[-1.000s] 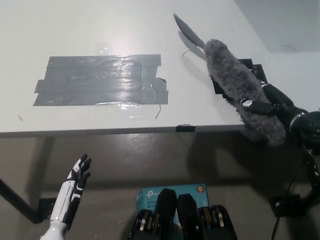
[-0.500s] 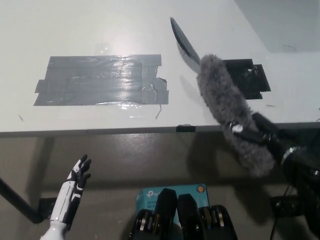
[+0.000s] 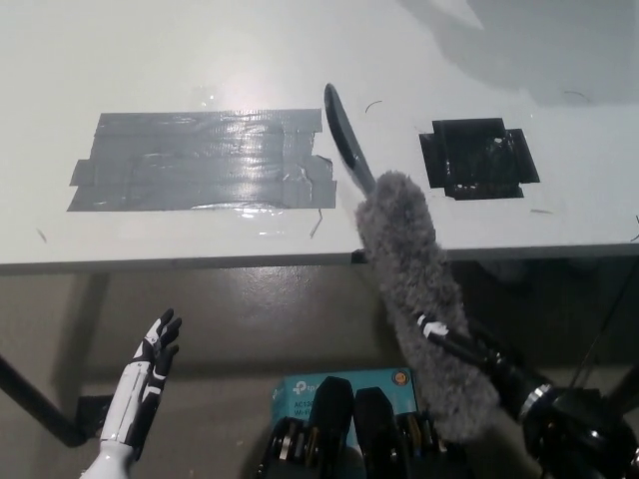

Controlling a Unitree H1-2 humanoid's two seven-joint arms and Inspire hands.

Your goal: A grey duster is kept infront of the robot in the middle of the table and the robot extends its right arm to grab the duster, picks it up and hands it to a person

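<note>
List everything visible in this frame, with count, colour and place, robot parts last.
Table: one, white, upper part of the view.
Tape patch: one, grey, on the table's left-centre.
Black patch: one, on the table's right.
Duster: one, grey fluffy head with dark handle, held across the table's front edge.
Box: one, teal, on the floor at bottom centre.
Left hand: white, lower left, open, resting.
Right hand: black, lower right, gripping the duster.

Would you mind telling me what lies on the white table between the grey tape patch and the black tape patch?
In the head view, the fluffy grey duster's dark handle crosses between the grey tape patch and black tape patch, held aloft over the white table.
</note>
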